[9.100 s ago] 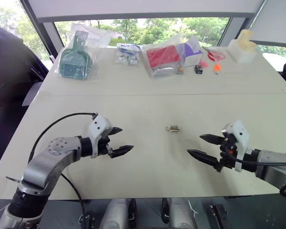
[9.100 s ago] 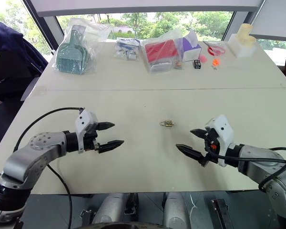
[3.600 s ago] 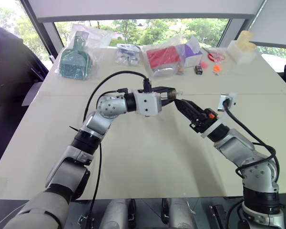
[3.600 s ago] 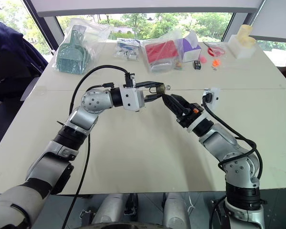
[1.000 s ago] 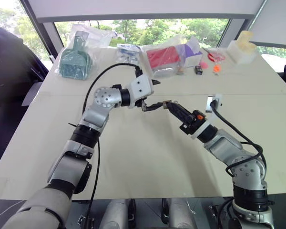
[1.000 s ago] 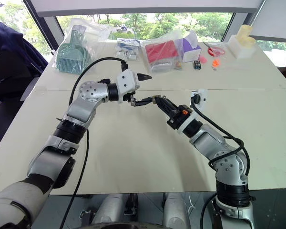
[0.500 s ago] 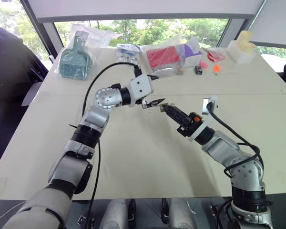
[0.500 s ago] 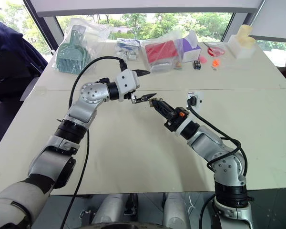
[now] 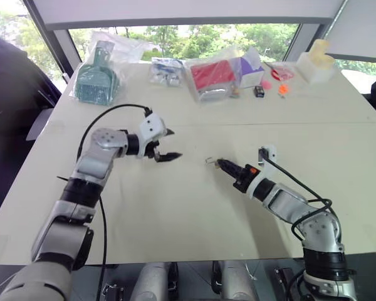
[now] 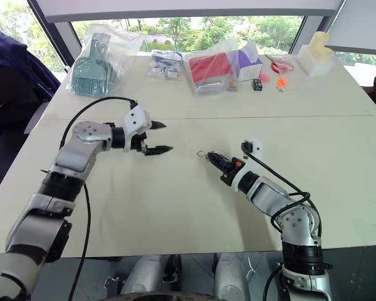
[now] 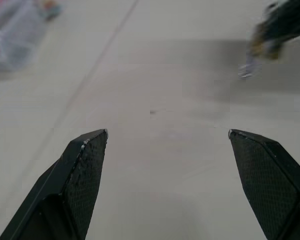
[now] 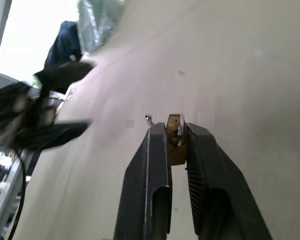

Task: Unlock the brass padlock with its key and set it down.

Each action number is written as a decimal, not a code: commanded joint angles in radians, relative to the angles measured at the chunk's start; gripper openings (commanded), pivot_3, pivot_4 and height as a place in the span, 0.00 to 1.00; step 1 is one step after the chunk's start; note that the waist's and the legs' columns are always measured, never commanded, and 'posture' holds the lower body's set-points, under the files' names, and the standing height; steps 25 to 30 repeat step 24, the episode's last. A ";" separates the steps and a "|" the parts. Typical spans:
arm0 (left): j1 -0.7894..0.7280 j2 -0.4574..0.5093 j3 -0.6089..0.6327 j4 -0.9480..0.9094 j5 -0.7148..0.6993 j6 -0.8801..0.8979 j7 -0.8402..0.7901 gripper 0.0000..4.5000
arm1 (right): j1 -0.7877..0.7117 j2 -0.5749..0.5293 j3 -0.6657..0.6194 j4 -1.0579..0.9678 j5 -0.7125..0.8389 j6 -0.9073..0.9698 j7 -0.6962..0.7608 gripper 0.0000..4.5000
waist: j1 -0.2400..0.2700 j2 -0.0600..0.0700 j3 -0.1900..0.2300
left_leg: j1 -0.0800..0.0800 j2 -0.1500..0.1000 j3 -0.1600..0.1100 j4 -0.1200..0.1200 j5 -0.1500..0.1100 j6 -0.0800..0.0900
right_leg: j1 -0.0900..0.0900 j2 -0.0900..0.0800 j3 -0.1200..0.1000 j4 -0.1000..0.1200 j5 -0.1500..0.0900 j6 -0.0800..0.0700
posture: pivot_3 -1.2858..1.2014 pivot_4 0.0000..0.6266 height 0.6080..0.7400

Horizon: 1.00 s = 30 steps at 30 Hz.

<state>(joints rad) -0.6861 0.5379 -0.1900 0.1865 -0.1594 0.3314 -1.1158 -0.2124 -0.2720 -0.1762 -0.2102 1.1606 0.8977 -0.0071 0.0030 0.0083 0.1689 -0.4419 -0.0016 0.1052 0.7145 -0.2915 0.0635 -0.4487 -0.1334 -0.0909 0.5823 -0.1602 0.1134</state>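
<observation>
Near the middle of the pale worktop, the padlock is pinched between the two black fingers of the right pincer, whose jaws are nearly closed upon the brass body; the thin silvery shackle is seen projecting past the fingertips toward ten o'clock, low over the surface, and whether it touches the worktop cannot be told. In the right wrist view the brass body is seen wedged at the very tips, with the shackle's end just beside it. The left pincer is held well apart from the padlock, at about nine o'clock of it, with its jaws spread wide and nothing between them; in the left wrist view only bare worktop lies between its fingers, and the padlock is glimpsed, blurred, beyond them. Along the far edge of the worktop, at twelve o'clock, a row of things is laid out: a green scoop in a clear bag, a small bag of parts, a red packet in plastic, a purple box, a small black box and a cream block.
</observation>
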 commanded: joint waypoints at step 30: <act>0.442 -0.005 0.113 -0.593 -0.232 0.381 0.256 0.89 | 0.307 -0.428 -0.281 -0.319 -0.053 0.002 0.369 0.99 | 0.009 0.001 0.000 | 0.001 0.000 -0.001 -0.001 -0.004 0.006 | 0.002 0.000 0.000 -0.003 -0.002 -0.002 | 0.52 0.24 0.96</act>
